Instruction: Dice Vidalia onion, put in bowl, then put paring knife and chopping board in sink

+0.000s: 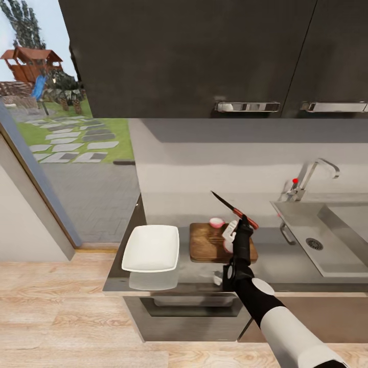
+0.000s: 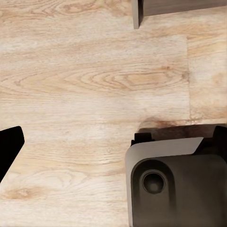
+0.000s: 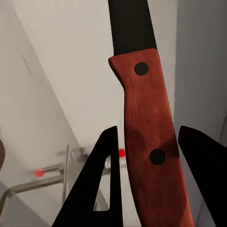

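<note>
Kitchen counter, mid-task: your right gripper is clamped on the red handle of the paring knife, the dark blade raised and angled up and away toward the wall above the chopping board. Seen from the right wrist, the handle sits between both black fingers, gripped low on the wood with the blade clear of the pads. You hold a stiff, light tool there; judged from the smooth handle, it could twist in the grasp if you press sideways, so keep the cut straight down.

Your target, the Vidalia onion, rests in two halves on the board, just beside the gripper; it is already out of the sink. Already halved, it could still slide off the wood under a glancing blade, and nothing is steadying it. No dice are visible yet.

Alongside the board on the countertop, the white bowl waits nearly touching the board's left edge. The tap stands behind the basin.

Your left arm hangs low: its wrist camera looks down on the wooden floor and the robot's dark base. Two black fingertips show, one at each side edge of the frame; that gripper is spread wide.
</note>
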Tool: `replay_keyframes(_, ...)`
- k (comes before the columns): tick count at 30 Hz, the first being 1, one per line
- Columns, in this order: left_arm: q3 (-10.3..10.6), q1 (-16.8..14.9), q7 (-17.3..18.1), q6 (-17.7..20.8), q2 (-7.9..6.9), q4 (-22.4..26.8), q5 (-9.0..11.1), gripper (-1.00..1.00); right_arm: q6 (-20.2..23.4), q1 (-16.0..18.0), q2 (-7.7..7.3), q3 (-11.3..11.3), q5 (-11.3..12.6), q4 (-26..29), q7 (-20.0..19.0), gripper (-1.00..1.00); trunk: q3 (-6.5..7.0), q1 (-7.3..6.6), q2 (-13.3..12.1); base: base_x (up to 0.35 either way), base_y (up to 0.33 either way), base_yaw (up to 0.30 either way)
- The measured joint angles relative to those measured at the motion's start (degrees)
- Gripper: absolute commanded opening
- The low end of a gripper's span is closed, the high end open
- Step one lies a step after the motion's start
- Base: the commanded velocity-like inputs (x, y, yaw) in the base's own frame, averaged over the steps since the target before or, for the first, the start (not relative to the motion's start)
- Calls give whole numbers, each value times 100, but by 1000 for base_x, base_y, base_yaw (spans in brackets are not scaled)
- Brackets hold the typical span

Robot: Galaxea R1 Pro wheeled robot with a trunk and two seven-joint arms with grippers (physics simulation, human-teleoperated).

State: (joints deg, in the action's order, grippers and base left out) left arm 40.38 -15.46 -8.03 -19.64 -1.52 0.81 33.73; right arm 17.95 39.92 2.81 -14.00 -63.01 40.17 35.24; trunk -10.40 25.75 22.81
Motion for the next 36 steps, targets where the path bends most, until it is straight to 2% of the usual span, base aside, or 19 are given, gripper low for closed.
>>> replay_keyframes(11, 0, 0, 0, 0, 2, 0, -1, 100, 0, -1, 0, 27, 0, 2, 4, -100, 0, 0, 0, -11, 0, 0)
replay_keyframes(23, 0, 0, -1, -1, 5, -1, -2, 100, 0, 1, -2, 18, -1, -6, 0, -100, 0, 2, -1, -247, 0, 0)
replay_keyframes(36, 0, 0, 0, 0, 4, 0, -7, 100, 1, 1, -4, 23, 16, -76, -15, -100, 0, 0, 0, -16, 0, 0)
